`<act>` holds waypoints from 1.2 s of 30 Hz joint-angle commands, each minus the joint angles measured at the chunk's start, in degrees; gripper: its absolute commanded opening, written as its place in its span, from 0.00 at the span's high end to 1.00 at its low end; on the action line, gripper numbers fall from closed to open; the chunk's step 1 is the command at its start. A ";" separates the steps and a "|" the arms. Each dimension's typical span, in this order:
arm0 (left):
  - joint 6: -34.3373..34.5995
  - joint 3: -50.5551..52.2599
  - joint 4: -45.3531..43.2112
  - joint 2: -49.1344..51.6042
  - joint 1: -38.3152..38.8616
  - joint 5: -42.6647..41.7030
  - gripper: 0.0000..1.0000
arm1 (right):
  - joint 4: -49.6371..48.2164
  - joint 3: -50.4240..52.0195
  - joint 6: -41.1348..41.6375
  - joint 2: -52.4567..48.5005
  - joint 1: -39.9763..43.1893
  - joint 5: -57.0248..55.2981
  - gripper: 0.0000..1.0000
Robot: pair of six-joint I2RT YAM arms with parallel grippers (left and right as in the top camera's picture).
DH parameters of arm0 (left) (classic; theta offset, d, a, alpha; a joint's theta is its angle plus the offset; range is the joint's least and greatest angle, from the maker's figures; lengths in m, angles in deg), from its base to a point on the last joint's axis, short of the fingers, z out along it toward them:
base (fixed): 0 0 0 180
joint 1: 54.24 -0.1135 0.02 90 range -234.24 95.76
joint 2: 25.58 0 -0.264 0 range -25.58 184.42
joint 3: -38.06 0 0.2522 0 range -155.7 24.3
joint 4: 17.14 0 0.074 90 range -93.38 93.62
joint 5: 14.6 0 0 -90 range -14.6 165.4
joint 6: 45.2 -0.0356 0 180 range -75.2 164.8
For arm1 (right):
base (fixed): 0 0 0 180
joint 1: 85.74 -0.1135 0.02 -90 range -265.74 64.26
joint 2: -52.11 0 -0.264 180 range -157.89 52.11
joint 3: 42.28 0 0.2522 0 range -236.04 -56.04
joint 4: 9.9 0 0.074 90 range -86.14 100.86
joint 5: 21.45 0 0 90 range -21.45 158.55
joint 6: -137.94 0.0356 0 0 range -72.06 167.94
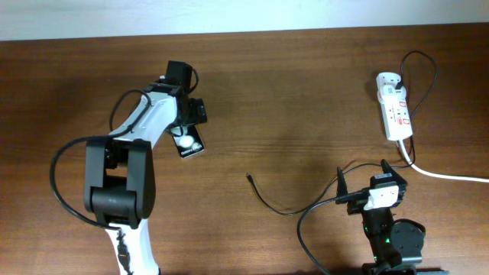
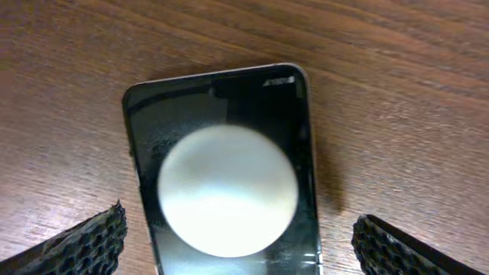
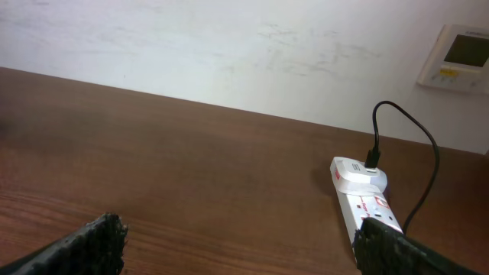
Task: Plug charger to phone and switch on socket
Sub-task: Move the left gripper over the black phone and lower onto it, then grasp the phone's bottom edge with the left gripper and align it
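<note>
The black phone [image 1: 191,145] lies flat on the wooden table, left of centre. My left gripper [image 1: 186,131] hovers over it, open; in the left wrist view its fingers [image 2: 241,256] straddle the phone [image 2: 221,99], apart from its sides. A big white glint covers the phone's face. The charger's plug tip [image 1: 249,178] lies loose mid-table. Its thin black cable [image 1: 286,210] runs right, past my right arm, up to the white adapter [image 1: 386,79] plugged into the socket [image 1: 397,114]. My right gripper [image 1: 364,176] is open and empty, facing the socket [image 3: 367,206] from a distance.
The socket's thick white cord [image 1: 451,176] runs off the right edge. The cable loops [image 3: 428,153] above the adapter [image 3: 357,173]. A white wall with a control panel [image 3: 458,53] stands behind the table's far edge.
</note>
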 commanded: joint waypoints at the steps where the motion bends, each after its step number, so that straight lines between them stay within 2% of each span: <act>1: 3.41 -0.44 3.10 1.18 -0.48 2.38 0.01 | 0.31 0.26 -0.02 0.33 0.35 0.09 0.01; 3: 4.39 2.89 2.67 1.31 0.50 2.40 0.00 | 0.31 0.26 -0.02 0.33 0.35 0.09 0.01; 5: 4.35 5.31 2.71 1.38 1.55 2.05 0.08 | 0.31 0.26 -0.02 0.33 0.35 0.09 0.01; 7: 4.11 6.38 3.28 1.38 2.56 -1.40 0.11 | 0.31 0.26 -0.02 0.33 0.35 0.09 0.01; 10: -1.97 6.69 5.42 1.38 4.20 -9.42 0.16 | 0.31 0.26 -0.02 0.33 0.35 0.09 0.01; 14: -2.14 6.69 10.62 1.38 9.57 -9.70 0.16 | 0.31 0.26 -0.02 0.33 0.35 0.09 0.01; 18: -5.66 6.69 15.91 1.38 14.73 -9.68 0.14 | 0.31 0.26 -0.02 0.33 0.35 0.09 0.01; 20: -6.91 6.69 18.69 1.38 15.41 -8.92 0.09 | 0.31 0.26 -0.02 0.33 0.35 0.09 0.01; 21: -6.88 6.69 19.02 1.38 15.32 -7.41 0.00 | 0.31 0.26 -0.02 0.33 0.35 0.09 0.01; 25: -6.14 6.67 13.42 1.38 12.55 -5.77 0.01 | 0.31 0.26 -0.02 0.33 0.35 0.09 0.01; 27: -2.49 6.67 8.33 1.38 10.14 -5.86 0.01 | 0.31 0.26 -0.02 0.33 0.35 0.09 0.01; 30: -1.84 6.67 2.62 1.38 8.98 -10.36 0.01 | 0.31 0.26 -0.02 0.33 0.35 0.09 0.01; 33: -1.05 6.78 6.03 1.38 9.97 -10.36 0.01 | 0.31 0.26 -0.02 0.33 0.35 0.09 0.01; 34: 1.36 7.28 7.45 1.38 10.69 -10.38 0.01 | 0.31 0.26 -0.02 0.33 0.35 0.09 0.01; 36: 1.81 8.13 7.45 1.38 12.09 -14.64 0.00 | 0.31 0.26 -0.02 0.33 0.35 0.09 0.01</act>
